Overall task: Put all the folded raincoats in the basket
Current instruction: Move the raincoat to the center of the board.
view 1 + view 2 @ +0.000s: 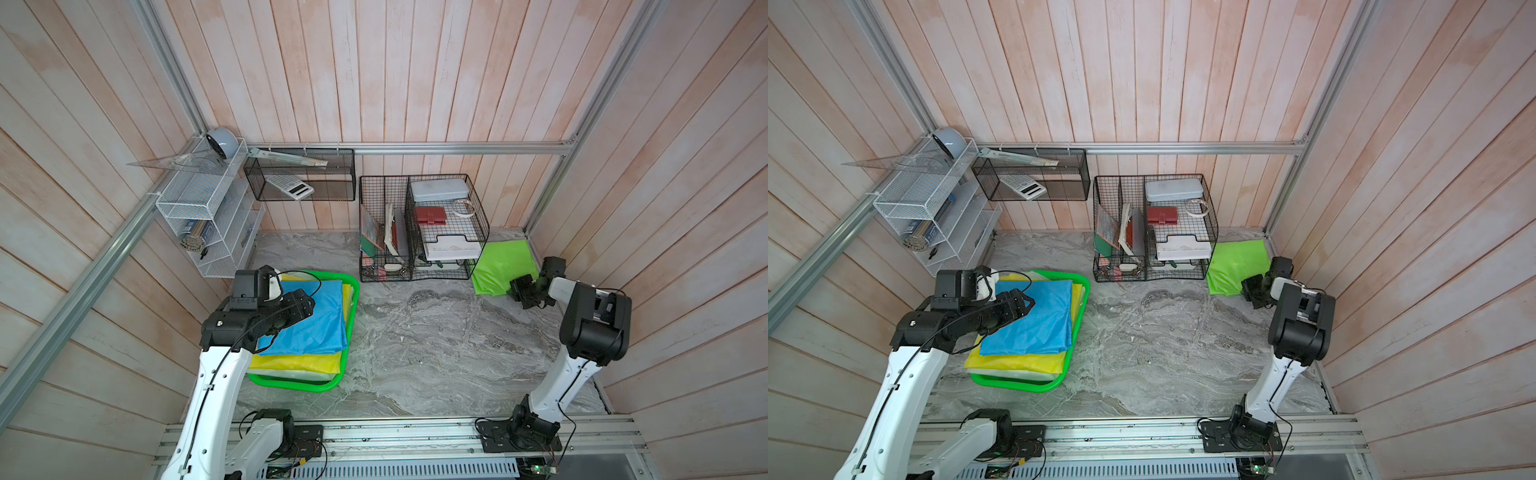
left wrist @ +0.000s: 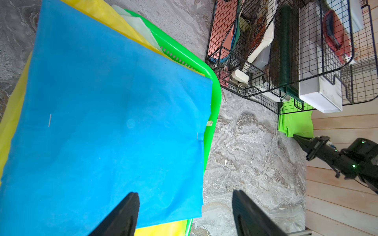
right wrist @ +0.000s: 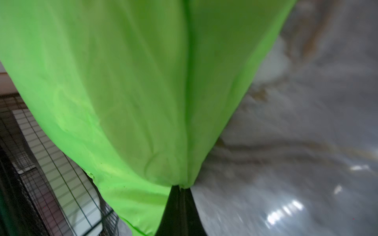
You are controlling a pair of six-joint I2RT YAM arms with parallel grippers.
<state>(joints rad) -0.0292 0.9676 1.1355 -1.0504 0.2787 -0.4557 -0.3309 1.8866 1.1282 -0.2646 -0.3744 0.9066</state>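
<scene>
Grey marbled worktop (image 1: pixel 415 353), pink plank walls on three sides. Right fingers (image 3: pixel 176 212) are clenched on a corner of the folded green raincoat (image 1: pixel 500 266), which lies flat on the worktop just ahead of them, its far edge against the black wire rack (image 1: pixel 449 224) and well apart from the basket (image 1: pixel 291 385). Left fingers (image 2: pixel 122 214) are spread with nothing between them, one over the blue raincoat (image 1: pixel 307 324) in the basket, the other out past the rim. Risks, as I judge them: the hold is a pinch on thin, slick film at one corner, so a lift may let the folds fall open or the film slip free; a drag could catch the far edge on the rack's wires. The basket already holds a stack, with the yellow raincoat (image 1: pixel 291 363) overhanging the rim, so another may slide off. The left arm over the basket also stands where the right must arrive. Right wrist view alone shows the film gathered to a point at the fingertips; in both top views the wrist hides that. The top views and the left wrist view show the crossing to the basket.
</scene>
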